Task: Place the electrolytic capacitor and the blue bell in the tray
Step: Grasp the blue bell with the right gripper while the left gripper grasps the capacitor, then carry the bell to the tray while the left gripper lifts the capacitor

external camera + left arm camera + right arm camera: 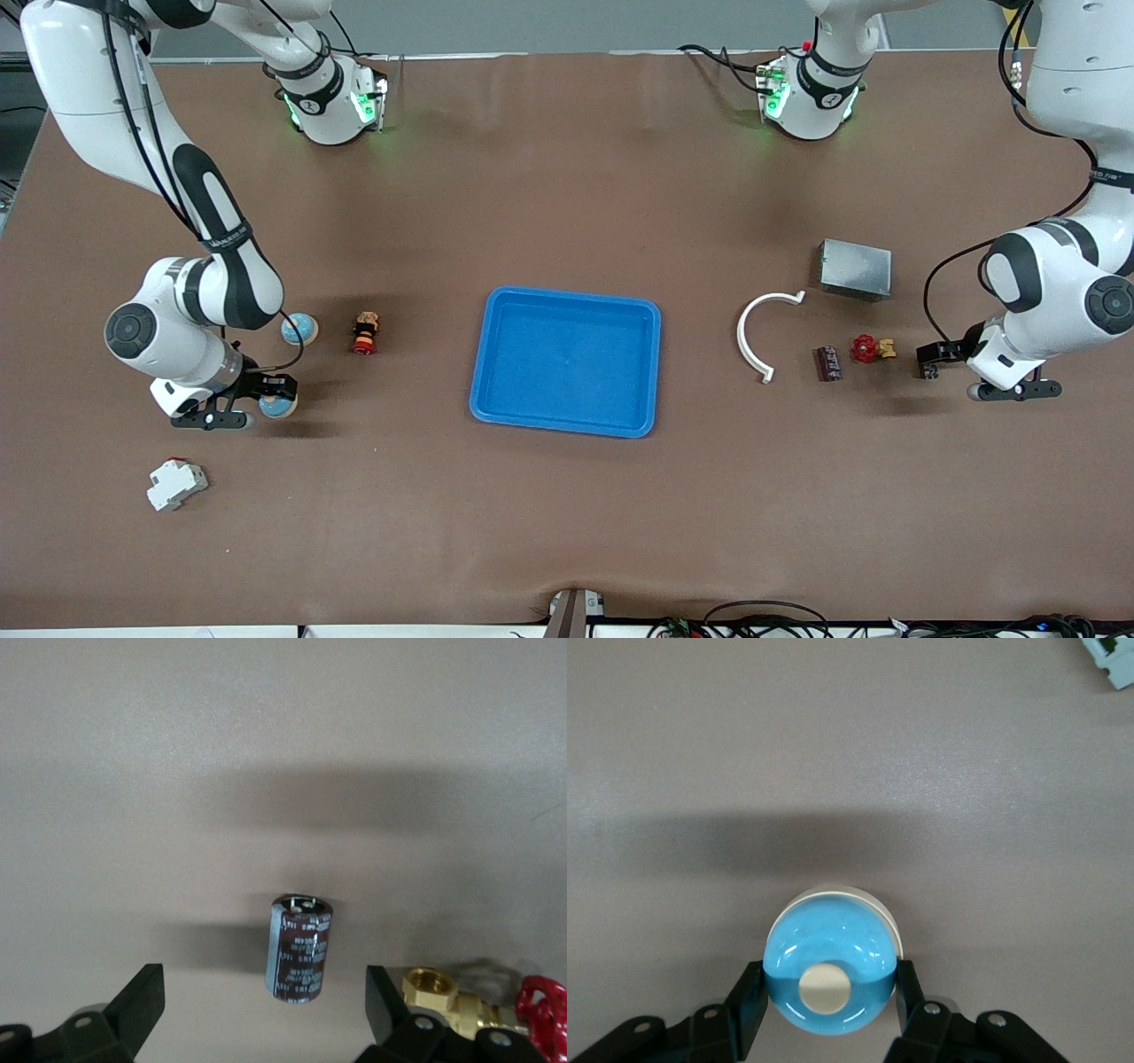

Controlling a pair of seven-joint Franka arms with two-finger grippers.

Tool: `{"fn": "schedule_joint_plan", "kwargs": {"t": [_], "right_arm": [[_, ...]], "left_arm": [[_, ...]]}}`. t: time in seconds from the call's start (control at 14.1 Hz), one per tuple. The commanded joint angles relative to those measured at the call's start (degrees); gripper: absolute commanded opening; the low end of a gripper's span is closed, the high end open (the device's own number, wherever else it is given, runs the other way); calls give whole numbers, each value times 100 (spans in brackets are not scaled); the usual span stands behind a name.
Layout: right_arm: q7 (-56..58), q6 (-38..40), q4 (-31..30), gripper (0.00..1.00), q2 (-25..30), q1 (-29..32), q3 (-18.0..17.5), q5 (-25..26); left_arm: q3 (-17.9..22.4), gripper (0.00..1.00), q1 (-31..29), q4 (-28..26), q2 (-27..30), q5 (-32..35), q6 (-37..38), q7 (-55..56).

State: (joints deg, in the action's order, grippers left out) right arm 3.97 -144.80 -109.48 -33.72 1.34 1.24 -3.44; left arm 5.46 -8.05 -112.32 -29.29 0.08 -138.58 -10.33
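Here the right gripper sits low at the right arm's end of the brown table, its black fingers clamped on either side of the glossy light-blue dome-shaped bell with a cream button on top; the bell fills the gap between the fingertips, pressed by both; a second blue-and-cream bell lies just outside that grip, beside a small red-and-tan stacked part, and a white plastic breaker block rests nearer the front camera. The left gripper hangs over the dark cylindrical electrolytic capacitor with a silver end, fingers wide apart, the capacitor lying on the table between the two tips and touching neither; a brass valve with a red handwheel lies just outside one finger. The shallow bright-blue rectangular plastic tray sits mid-table, well apart from both grippers; a white curved plastic clip and a grey metal box lie toward the left arm's end.
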Motion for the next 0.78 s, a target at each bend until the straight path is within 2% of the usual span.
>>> {"fn": "schedule_joint_plan", "kwargs": {"t": [0.0, 0.21, 0.71], "right_arm": [[-28, -13, -47, 0, -4, -63, -1, -51], [-211, 136, -12, 0, 163, -238, -1, -51], [-2643, 1953, 453, 0, 980, -1389, -18, -34]], "left_arm": [[-36, 100, -47, -185, 38, 18, -222, 31], [-53, 100, -47, -273, 47, 18, -231, 163], [-80, 100, -56, -282, -164, -105, -563, 163]]}}
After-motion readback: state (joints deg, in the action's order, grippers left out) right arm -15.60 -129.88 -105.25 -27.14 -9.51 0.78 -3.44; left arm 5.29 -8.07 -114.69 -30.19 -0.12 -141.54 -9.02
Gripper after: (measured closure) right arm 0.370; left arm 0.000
